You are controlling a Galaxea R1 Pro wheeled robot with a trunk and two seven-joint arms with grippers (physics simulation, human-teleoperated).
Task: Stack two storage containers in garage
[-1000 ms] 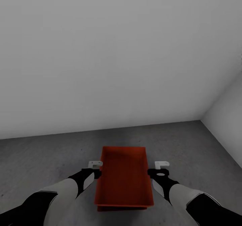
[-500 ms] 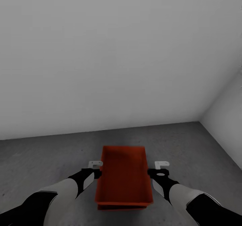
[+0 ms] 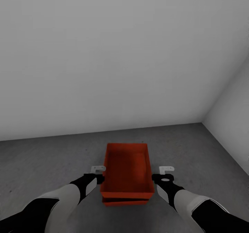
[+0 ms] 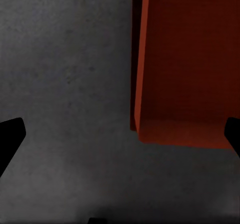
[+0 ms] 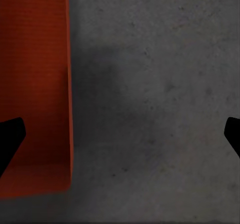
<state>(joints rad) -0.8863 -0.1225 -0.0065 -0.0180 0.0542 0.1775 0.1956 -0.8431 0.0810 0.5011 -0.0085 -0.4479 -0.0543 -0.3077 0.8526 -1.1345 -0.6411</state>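
Two orange-red storage containers sit nested on the dark grey concrete floor [image 3: 52, 163] of the garage. The upper container [image 3: 127, 167] rests in the lower one, whose rim [image 3: 126, 202] peeks out beneath the near end. My left gripper [image 3: 98, 174] hangs open just left of the stack, and my right gripper [image 3: 166, 174] hangs open just right of it; neither touches it. Looking down, the left wrist view has the container [image 4: 190, 59] off to one side of the open left gripper [image 4: 120, 139]. In the right wrist view the container [image 5: 32, 84] lies beside the open right gripper [image 5: 120, 136].
A plain white wall [image 3: 103, 53] rises straight ahead, a short way past the stack. A second white wall [image 3: 231, 115] meets it in a corner at the right. Bare concrete spreads to the left and right of the containers.
The stacked containers now look smaller and lie higher in the picture and farther ahead, still between the grippers. Both grippers keep their places in the picture. The view has shifted slightly.
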